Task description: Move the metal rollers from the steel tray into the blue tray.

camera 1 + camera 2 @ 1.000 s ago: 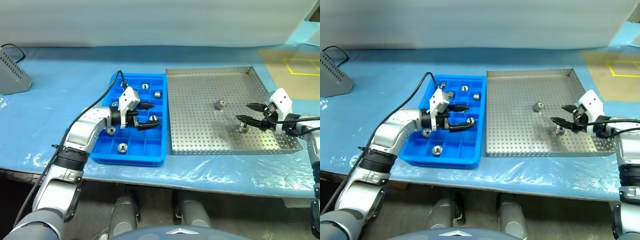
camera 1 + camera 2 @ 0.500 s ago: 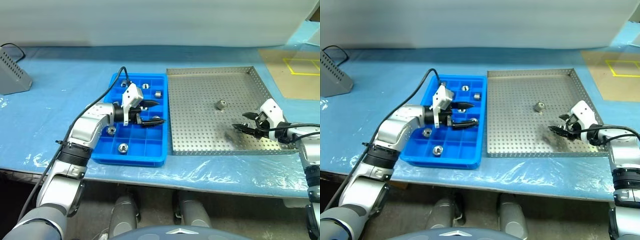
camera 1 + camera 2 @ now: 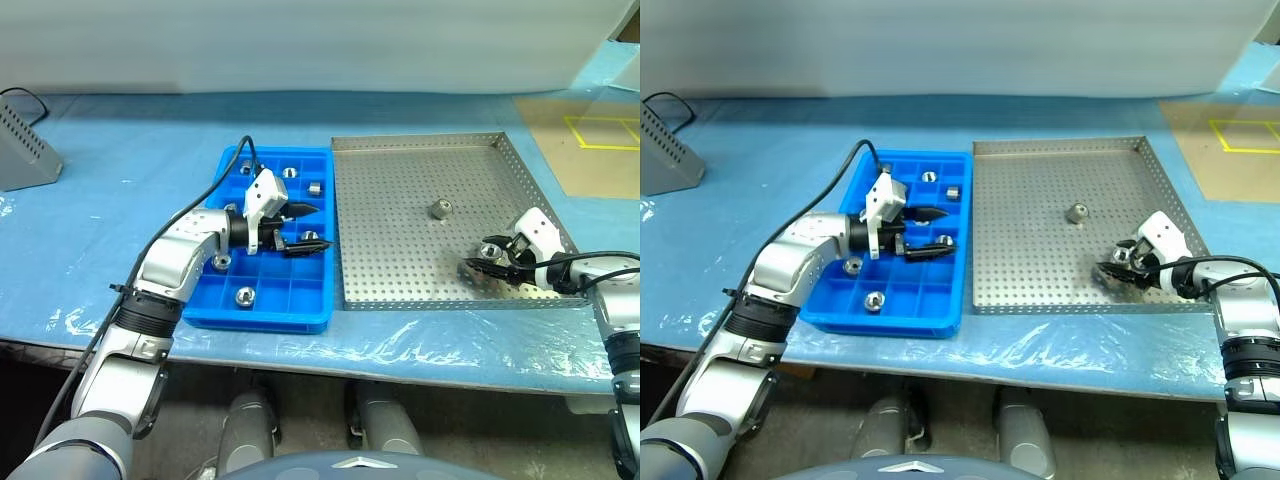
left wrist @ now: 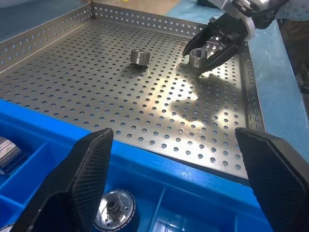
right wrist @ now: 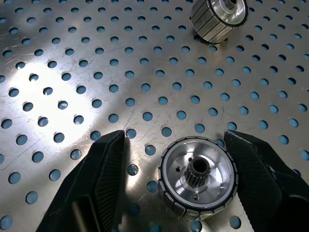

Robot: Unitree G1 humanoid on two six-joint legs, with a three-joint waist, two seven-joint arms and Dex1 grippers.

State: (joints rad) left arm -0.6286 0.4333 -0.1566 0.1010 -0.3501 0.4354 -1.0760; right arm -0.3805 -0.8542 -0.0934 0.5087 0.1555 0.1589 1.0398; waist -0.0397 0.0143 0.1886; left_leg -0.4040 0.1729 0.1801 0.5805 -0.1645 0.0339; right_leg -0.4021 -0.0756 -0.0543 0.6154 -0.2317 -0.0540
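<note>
Rollers sit two in the steel tray (image 3: pixel 420 170), several in the blue tray (image 3: pixel 300 315). Right hand (image 5: pixel 169 159) straddles one roller (image 5: pixel 198 177), fingers apart, not gripping; its wrist view shows a toothed hub. Left hand (image 3: pixel 305 226) hangs released over the blue tray.

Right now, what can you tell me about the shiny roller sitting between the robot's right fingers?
The metal roller is a short, shiny silver cylinder with a grooved outer side and a small toothed hub in its middle. It stands on end on the steel tray, near the front right corner. The right gripper has one black finger on each side, not yet touching.
</note>
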